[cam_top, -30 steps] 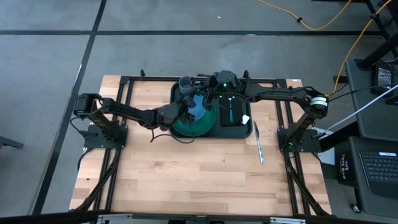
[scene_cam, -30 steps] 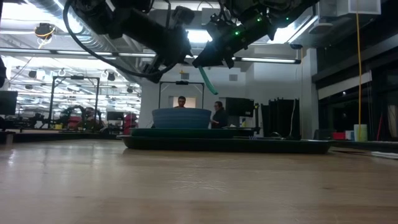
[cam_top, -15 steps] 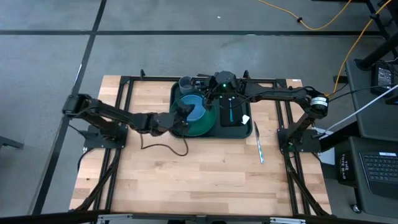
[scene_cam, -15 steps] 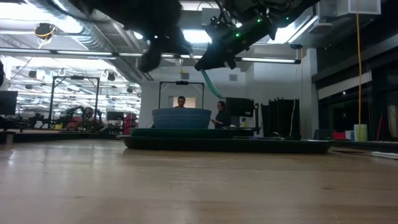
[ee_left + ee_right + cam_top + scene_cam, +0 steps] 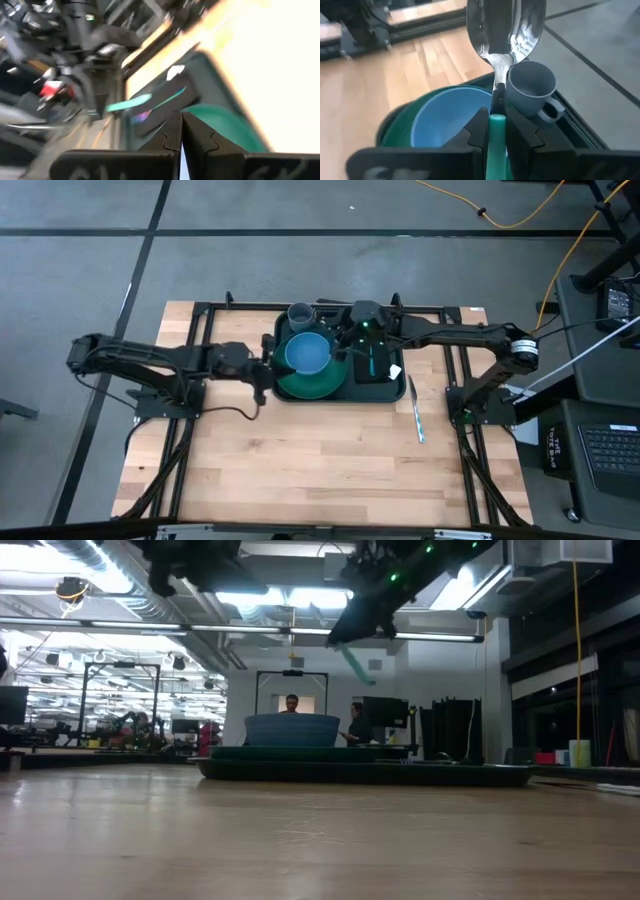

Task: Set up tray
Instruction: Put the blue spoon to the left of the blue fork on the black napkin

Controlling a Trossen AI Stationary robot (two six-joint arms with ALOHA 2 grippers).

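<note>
High view shows the surface (image 5: 300,460) carrying the tray (image 5: 282,394) at its far middle, holding green plate (image 5: 330,385), blue bowl (image 5: 306,353) and grey mug (image 5: 300,312); right gripper (image 5: 496,119) clamps a spoon (image 5: 504,30) above them, probably for placing; left gripper (image 5: 181,131), pinched empty, sits beside the tray

My right claw (image 5: 497,131) is dark, its spoon (image 5: 504,30) shiny silver with a teal handle. The tray (image 5: 283,328) is dark green, the plate (image 5: 318,383) green, the bowl (image 5: 306,353) light blue, the mug (image 5: 300,313) grey, the counter (image 5: 300,450) pale wood.
</note>
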